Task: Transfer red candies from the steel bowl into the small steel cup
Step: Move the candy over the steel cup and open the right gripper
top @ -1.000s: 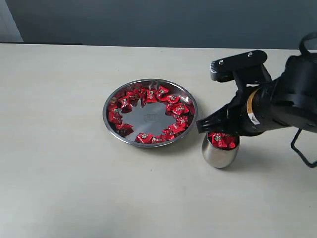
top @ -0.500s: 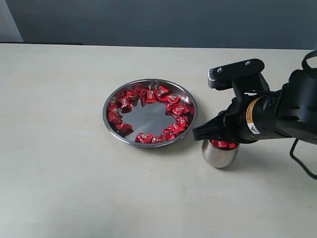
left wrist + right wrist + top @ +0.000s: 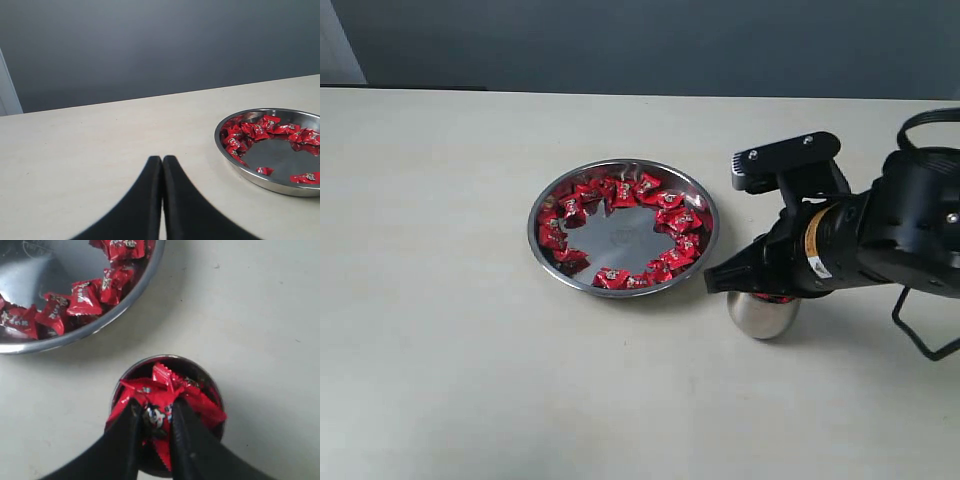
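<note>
Small red candies (image 3: 620,193) in shiny twisted wrappers, each with a pale mark, lie in a ring inside the steel bowl (image 3: 615,238). The bowl is a wide, shallow dish, and its flat, mirror-like middle is bare. It sits on a pale bench (image 3: 440,330). Just beside the bowl, not touching it, stands the small steel cup (image 3: 763,316), rounded and polished, heaped to the brim with more red candies. The right hand (image 3: 156,409) is directly over the cup's mouth, its black fingers nearly together, pinching a single red candy (image 3: 157,417) atop the heap. The left hand (image 3: 162,162) is over bare bench, apart from the bowl, fingers pressed together, holding nothing.
</note>
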`<state>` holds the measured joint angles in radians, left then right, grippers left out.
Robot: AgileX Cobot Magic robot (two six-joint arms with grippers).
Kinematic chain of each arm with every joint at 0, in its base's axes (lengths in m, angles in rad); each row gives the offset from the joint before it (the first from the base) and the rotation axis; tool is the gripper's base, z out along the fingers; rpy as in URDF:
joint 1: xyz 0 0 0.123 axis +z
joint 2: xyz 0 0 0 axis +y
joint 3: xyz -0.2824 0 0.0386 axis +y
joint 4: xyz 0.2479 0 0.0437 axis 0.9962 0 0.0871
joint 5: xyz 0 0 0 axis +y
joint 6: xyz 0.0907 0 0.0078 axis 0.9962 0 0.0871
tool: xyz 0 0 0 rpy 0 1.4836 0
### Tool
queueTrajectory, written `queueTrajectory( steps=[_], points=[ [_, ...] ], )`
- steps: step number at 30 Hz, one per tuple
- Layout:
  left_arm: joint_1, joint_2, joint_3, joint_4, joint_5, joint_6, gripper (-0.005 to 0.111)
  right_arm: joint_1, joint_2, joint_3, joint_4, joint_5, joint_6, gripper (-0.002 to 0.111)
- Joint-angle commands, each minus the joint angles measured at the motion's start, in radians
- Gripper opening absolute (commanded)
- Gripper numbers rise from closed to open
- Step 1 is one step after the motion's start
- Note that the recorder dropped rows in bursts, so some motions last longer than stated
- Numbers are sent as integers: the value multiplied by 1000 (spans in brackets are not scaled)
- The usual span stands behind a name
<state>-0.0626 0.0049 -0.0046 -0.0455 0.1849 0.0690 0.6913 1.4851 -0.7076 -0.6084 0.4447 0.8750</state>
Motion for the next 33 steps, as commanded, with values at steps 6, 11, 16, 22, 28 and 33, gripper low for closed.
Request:
queueTrajectory(
  steps=[6, 11, 16, 22, 28, 33],
  points=[
    [1, -5, 5, -1, -5, -1, 2, -5, 20, 4, -12, -21, 0, -1],
    [1, -5, 5, -1, -5, -1, 2, -5, 20, 4, -12, -16, 0, -1],
    [1, -5, 5, -1, -5, -1, 2, -5, 20, 4, -18, 16, -3, 18],
    [1, -5, 5, -1, -5, -1, 2, -5, 11, 4, -18, 18, -4, 22],
    [1, -5, 5, -1, -5, -1, 2, -5, -53, 4, -18, 69, -9, 31],
    [1, -5, 5, -1, -5, -1, 2, -5, -68, 4, -20, 83, -18, 34]
  ],
)
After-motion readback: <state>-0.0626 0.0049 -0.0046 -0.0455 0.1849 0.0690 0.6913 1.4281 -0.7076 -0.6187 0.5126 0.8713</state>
